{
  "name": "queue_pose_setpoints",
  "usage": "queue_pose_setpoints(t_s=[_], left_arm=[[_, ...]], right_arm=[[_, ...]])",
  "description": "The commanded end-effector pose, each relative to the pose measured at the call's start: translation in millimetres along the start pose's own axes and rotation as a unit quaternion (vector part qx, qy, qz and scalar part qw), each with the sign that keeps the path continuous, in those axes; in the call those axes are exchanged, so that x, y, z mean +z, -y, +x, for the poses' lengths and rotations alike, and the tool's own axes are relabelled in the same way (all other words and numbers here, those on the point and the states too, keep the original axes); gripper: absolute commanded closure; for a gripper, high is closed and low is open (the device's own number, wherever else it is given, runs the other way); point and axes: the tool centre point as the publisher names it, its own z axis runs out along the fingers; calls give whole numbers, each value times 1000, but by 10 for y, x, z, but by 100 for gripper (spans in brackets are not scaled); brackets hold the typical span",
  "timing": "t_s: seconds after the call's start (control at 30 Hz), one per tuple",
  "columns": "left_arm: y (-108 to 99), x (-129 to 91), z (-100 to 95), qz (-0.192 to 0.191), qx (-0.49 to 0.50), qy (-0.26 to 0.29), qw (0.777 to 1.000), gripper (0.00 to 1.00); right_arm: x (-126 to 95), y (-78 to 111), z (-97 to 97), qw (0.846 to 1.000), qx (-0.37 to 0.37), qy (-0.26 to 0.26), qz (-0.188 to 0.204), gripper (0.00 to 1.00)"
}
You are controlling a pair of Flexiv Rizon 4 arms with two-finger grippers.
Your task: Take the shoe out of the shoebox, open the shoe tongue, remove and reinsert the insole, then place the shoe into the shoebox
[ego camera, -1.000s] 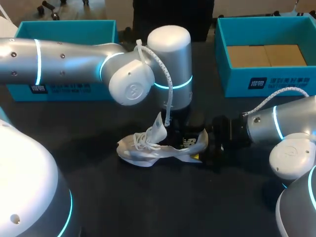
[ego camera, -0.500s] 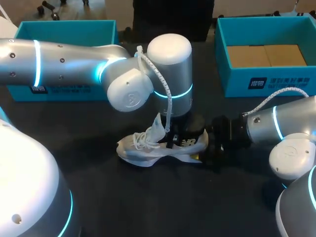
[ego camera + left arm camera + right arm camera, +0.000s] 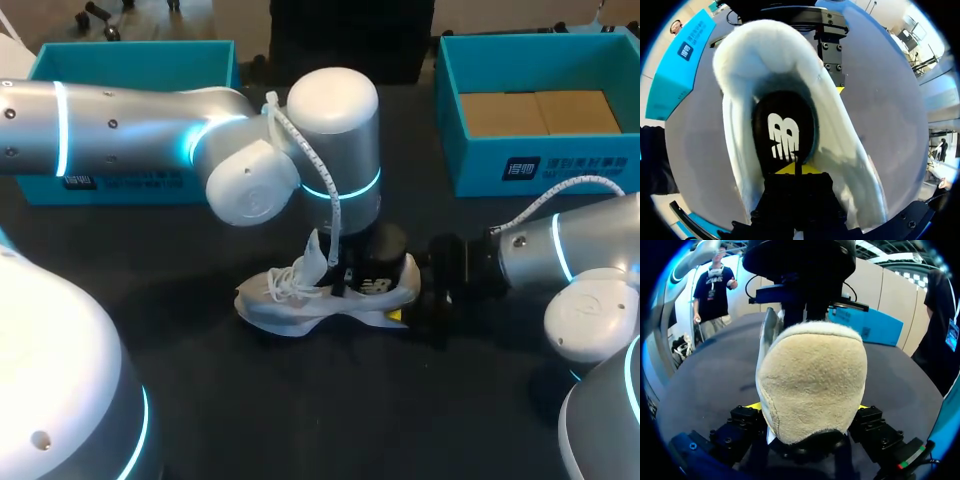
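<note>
White shoe stands upright at mid-counter, its long axis across us, toe to our left.
Our right jaws clamp its heel from both sides; our left jaws, tips pressed together, sit on the black insole. The left shoebox and the right shoebox stand well behind.

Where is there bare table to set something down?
Free: the table strip between the shoe and the robot, and the patch between shoe and right box. Crowded: the shoe, with the left gripper above and the right gripper at its heel.
</note>
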Motion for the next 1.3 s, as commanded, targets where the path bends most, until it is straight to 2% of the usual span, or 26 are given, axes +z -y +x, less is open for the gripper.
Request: queue_pose_setpoints(t_s=[0.03, 0.47, 0.73, 0.9, 1.3], left_arm=[[-87, -100, 3, -1, 0, 6, 1000, 100], [-62, -303, 21, 0, -12, 9, 1000, 100], [-60, -313, 93, 1, -9, 7, 1000, 100], [-45, -344, 142, -2, -8, 26, 1000, 100], [131, -476, 175, 11, -9, 38, 999, 100]], right_arm=[[-21, -1, 20, 1000, 0, 1, 3, 100], [-21, -1, 20, 1000, 0, 1, 3, 100], [-21, -1, 20, 1000, 0, 1, 3, 100], [-21, -1, 20, 1000, 0, 1, 3, 100], [-21, -1, 20, 1000, 0, 1, 3, 100]])
